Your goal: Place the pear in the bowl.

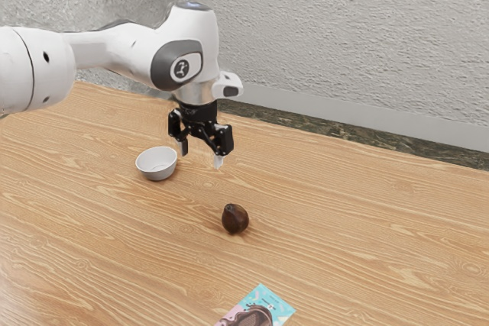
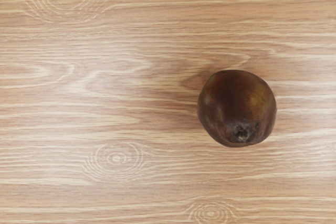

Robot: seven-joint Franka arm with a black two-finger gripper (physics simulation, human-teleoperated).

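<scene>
Hovering jaws wide near the exterior view's centre, the gripper (image 1: pixel 201 154) hangs above the table (image 1: pixel 344 227), the dark pear (image 1: pixel 235 220) resting lower centre, the white bowl (image 1: pixel 158 175) left of centre.

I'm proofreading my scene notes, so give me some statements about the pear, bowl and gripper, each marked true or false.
1. The pear rests on the table. True.
2. The bowl is upside down. False: it stands upright, opening upward.
3. The gripper is shut on the pear. False: it is open, above the table.
4. The bowl is white. True.
5. The pear is inside the bowl. False: it lies outside, apart from it.
</scene>
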